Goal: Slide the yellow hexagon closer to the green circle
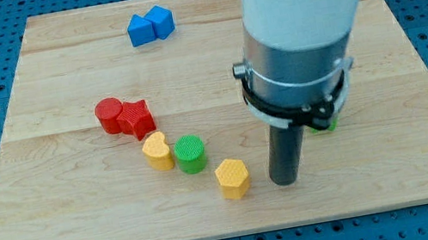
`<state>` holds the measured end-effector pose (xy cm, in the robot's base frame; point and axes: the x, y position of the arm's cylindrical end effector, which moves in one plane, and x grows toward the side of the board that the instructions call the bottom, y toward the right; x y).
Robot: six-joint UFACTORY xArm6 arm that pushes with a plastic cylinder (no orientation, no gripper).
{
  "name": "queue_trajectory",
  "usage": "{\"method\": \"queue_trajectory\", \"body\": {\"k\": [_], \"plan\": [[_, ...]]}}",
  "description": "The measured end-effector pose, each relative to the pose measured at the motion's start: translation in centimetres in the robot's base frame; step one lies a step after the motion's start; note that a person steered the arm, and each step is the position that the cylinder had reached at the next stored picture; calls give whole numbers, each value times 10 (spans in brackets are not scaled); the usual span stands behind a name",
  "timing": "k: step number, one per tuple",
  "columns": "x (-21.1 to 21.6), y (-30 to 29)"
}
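Observation:
The yellow hexagon (232, 178) lies low in the middle of the wooden board (85, 237). The green circle (190, 153) sits just up and to its left, a small gap between them. My tip (285, 181) rests on the board just right of the yellow hexagon, close to it, apart by a small gap. The arm's white and grey body rises above the tip and hides part of the board behind it.
A yellow heart-like block (157, 151) touches the green circle's left side. A red circle (110, 116) and a red star (137, 118) lie up-left. Two blue blocks (150, 25) sit near the top. Another green block (325, 125) peeks out behind the arm.

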<state>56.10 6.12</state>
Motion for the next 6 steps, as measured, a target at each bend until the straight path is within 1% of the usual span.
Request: {"method": "queue_trajectory", "body": {"k": [1, 2, 4, 5, 6], "plan": [[-4, -26], [-21, -32], [-5, -20], [11, -24], [21, -63]]}}
